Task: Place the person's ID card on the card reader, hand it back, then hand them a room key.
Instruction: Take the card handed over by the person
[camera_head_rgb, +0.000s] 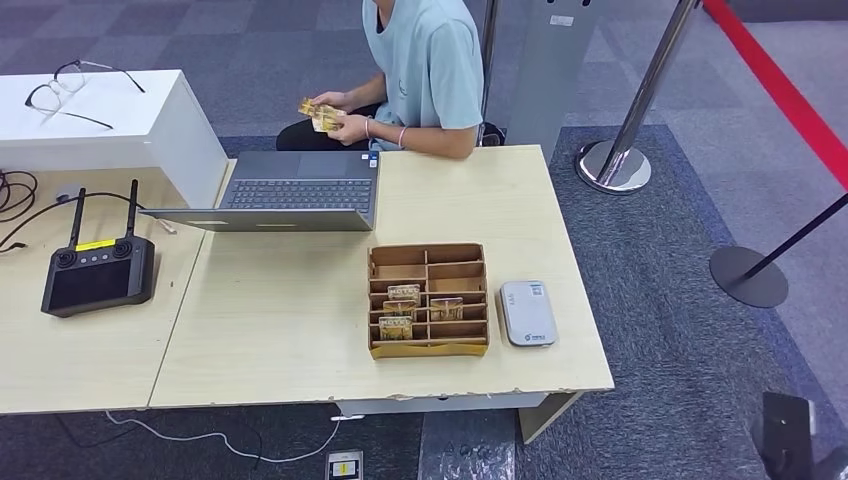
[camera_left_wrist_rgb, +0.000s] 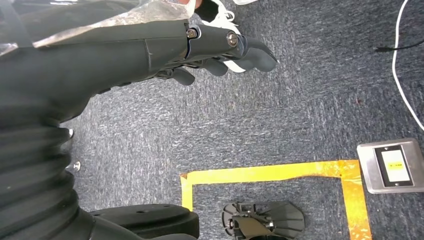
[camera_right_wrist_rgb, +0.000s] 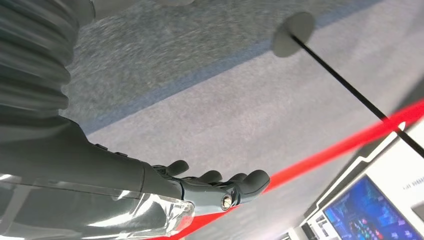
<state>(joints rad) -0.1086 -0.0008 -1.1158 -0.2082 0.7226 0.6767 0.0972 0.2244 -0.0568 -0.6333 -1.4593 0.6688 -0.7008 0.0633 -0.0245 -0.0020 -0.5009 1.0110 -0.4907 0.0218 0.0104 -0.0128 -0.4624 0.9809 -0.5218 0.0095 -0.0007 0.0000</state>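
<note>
A person in a light blue shirt (camera_head_rgb: 425, 70) sits behind the wooden table (camera_head_rgb: 290, 330) and holds yellowish cards (camera_head_rgb: 322, 115) in both hands. A white card reader (camera_head_rgb: 527, 312) lies flat at the table's right side. Beside it on the left stands a cardboard divider box (camera_head_rgb: 428, 299) with several room key cards (camera_head_rgb: 402, 309) upright in its slots. My left hand (camera_left_wrist_rgb: 215, 52) hangs over the carpet, fingers loosely extended and holding nothing. My right hand (camera_right_wrist_rgb: 210, 185) also hangs free above the grey floor, fingers apart and empty.
An open grey laptop (camera_head_rgb: 290, 190) sits at the table's far side. A black remote controller (camera_head_rgb: 98, 272) with antennas lies on the left table. Glasses (camera_head_rgb: 68, 88) rest on a white box. Stanchion posts (camera_head_rgb: 615, 160) and red belt (camera_head_rgb: 780, 90) stand at the right.
</note>
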